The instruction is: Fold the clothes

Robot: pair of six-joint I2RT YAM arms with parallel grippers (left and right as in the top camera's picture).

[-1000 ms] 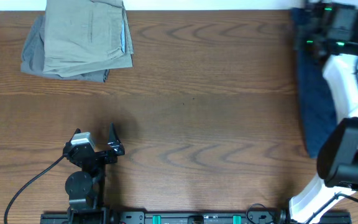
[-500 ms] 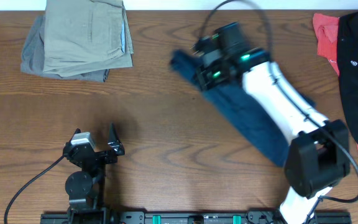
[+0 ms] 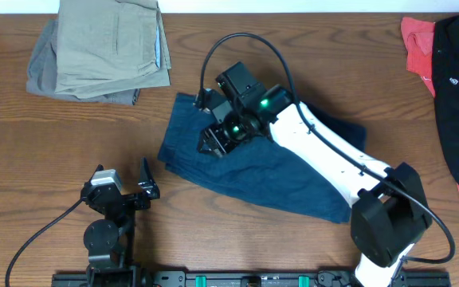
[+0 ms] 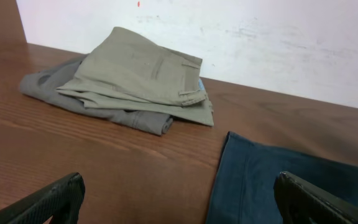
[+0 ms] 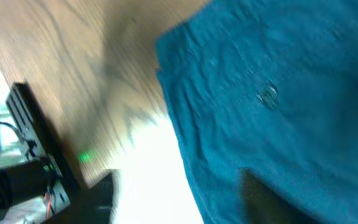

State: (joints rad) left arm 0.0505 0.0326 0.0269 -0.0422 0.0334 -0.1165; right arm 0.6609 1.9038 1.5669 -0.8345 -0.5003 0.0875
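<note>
Centre frame in the overhead view, the navy shorts (image 3: pixel 249 171) lie rumpled on the table (image 3: pixel 293 48), slanting from upper left to lower right. Over their upper-left end sits the right tool (image 3: pixel 213 142); the wrist view is blurred, but it is opening, not clamped on cloth. At lower left the left tool (image 3: pixel 121 167) rests empty, jaws wide apart. Cloth this soft and light will sag and slide, so I judge the firmer waistband or hem corners the best holds, near the pocket button (image 5: pixel 267 94). A folded khaki stack (image 3: pixel 110 48) lies upper left.
</note>
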